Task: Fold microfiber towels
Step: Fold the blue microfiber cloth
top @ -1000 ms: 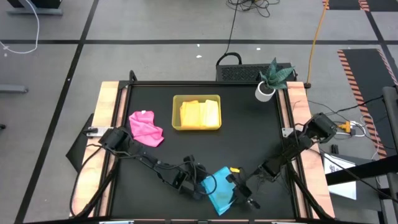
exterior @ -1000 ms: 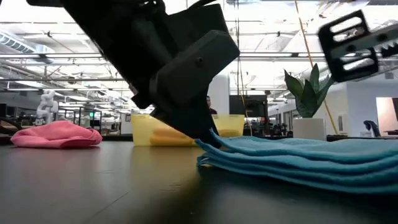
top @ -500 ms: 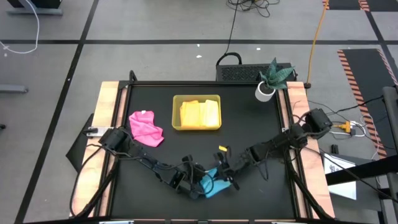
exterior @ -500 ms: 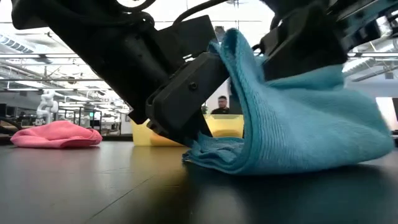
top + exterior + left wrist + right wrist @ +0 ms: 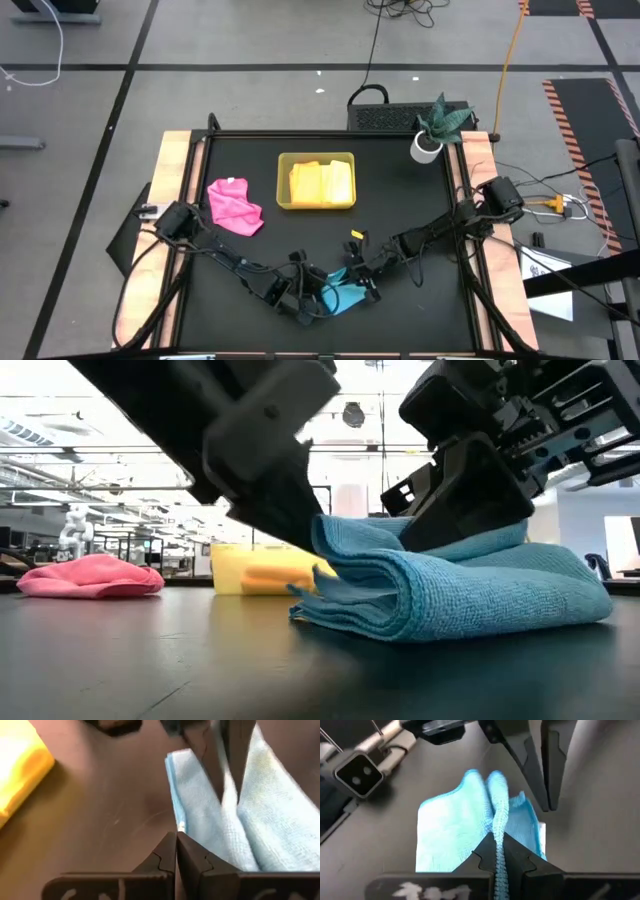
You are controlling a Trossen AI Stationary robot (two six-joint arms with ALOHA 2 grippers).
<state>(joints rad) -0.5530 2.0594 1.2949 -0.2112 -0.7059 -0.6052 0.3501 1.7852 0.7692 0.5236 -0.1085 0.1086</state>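
At table front, both end effectors (image 5: pixel 318 300) (image 5: pixel 362 285) low, only the right one pinching blue towel (image 5: pixel 343 296).

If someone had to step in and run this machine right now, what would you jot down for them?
Right gripper: shut on the sky blue towel, near the table's front edge, mid-fold.
Left gripper: shut, at that towel's edge; no cloth visibly pinched.
Done: yellow towel lies folded in the tray.
Left: finish folding the blue one; the pink towel lies crumpled beside the tray. No orange towel is in view.
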